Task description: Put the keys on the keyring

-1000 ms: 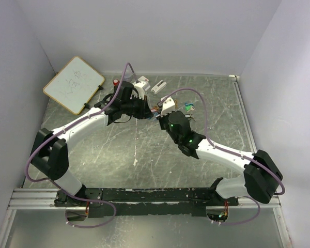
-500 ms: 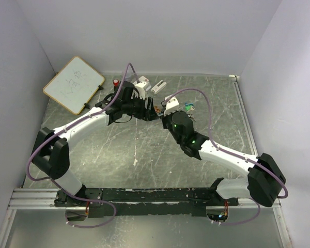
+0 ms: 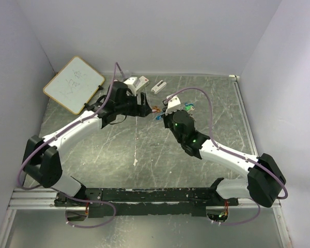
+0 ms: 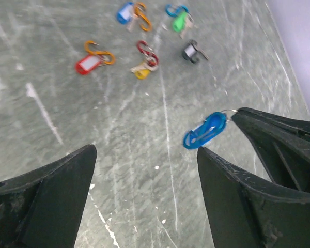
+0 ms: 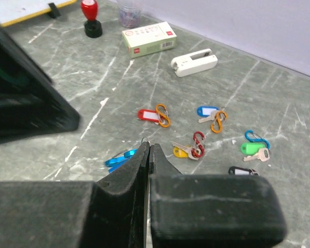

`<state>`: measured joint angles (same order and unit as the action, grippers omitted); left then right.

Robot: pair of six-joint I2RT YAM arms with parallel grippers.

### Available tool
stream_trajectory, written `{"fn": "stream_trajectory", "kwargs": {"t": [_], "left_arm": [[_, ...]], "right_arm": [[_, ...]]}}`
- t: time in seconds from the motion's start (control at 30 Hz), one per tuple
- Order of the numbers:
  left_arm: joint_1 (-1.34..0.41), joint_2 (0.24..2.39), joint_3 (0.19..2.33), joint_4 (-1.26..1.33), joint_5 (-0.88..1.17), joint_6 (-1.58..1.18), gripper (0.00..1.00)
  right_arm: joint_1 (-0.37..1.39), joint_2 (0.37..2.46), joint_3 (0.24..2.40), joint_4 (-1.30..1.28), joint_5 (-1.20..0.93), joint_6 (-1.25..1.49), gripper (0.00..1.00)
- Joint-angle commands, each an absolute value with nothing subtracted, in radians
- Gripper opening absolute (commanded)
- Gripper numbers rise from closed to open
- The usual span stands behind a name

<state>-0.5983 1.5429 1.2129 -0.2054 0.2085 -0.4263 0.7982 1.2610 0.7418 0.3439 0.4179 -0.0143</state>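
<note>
My scratched grey table (image 3: 144, 155) carries a whiteboard (image 3: 73, 84) at its far-left corner. Along the far edge stand a red stamp (image 5: 91, 18), a small box (image 5: 148, 38) and a white stapler (image 5: 194, 62). Nearer the middle lie tagged keys (image 5: 182, 152) with clips (image 5: 163, 115).

White links and bulky black joints make up the left arm (image 3: 75, 126) and right arm (image 3: 225, 155), each with a looping purple cable (image 3: 191, 89). The left gripper (image 4: 146, 150) has matte black wedge fingers

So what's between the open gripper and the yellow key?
Just bare scratched table, in the left wrist view, between the left gripper and the yellow key. The blue clip at the right gripper's tip sits off to one side.
</note>
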Motion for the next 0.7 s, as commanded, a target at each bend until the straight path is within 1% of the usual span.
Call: {"fn": "stream_trajectory", "kwargs": {"t": [0.0,0.07,0.13,0.4,0.67], "left_arm": [[-0.571,1.437,1.155,-0.175,-0.003,-0.517,0.92],[-0.558,1.4,1.129,-0.17,-0.054,-0.542,0.94],[-0.553,1.367,1.113,-0.179,-0.111,-0.561,1.0],[-0.538,1.295,1.083,-0.215,-0.238,-0.593,1.0],[-0.53,1.205,1.032,-0.209,-0.339,-0.602,1.0]], "right_arm": [[0.756,1.284,0.772,0.289,0.407,0.032,0.0],[0.738,1.313,0.793,0.262,0.395,0.05,0.0],[0.72,1.347,0.815,0.235,0.369,0.067,0.0],[0.693,1.531,0.945,0.114,0.294,0.112,0.0],[0.684,1.656,1.03,0.054,0.273,0.149,0.0]]}}
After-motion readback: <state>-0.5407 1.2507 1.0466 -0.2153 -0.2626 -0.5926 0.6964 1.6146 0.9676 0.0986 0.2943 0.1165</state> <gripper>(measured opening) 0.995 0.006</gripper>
